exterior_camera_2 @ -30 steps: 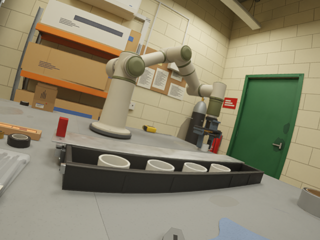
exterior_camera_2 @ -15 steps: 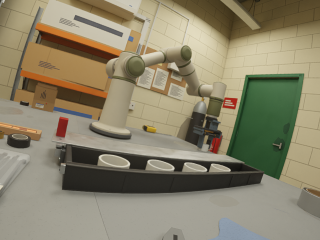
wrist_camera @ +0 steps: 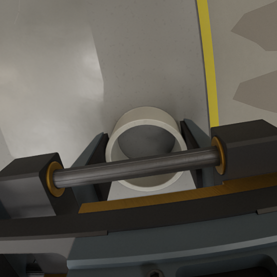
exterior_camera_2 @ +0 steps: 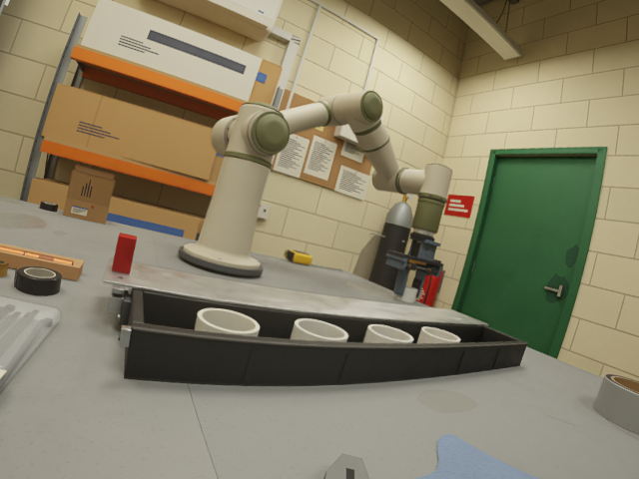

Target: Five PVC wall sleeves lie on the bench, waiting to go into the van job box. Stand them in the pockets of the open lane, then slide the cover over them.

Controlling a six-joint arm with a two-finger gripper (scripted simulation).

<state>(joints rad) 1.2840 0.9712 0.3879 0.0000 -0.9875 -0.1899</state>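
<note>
Several white PVC sleeves stand upright in the pockets of the dark job box's open lane [exterior_camera_2: 320, 343], the nearest sleeve [exterior_camera_2: 227, 322] at its left end and the farthest [exterior_camera_2: 438, 335] toward the right, with the rightmost pocket [exterior_camera_2: 485, 337] empty. The flat grey cover [exterior_camera_2: 268, 291] lies behind the lane, a red handle block [exterior_camera_2: 124, 252] at its left end. Another white sleeve [exterior_camera_2: 410, 295] [wrist_camera: 146, 148] stands on the bench at the far right, beyond the cover. My gripper [exterior_camera_2: 413, 288] [wrist_camera: 146, 152] is low around this sleeve and has closed on it.
A grey tape roll [exterior_camera_2: 617, 402] sits at the right bench edge, a black tape roll [exterior_camera_2: 37, 280] and a wooden block [exterior_camera_2: 38, 260] at the left. A yellow tape measure [exterior_camera_2: 299, 257] lies behind the arm's base [exterior_camera_2: 221, 260]. A dark cylinder [exterior_camera_2: 395, 242] stands just behind the gripper.
</note>
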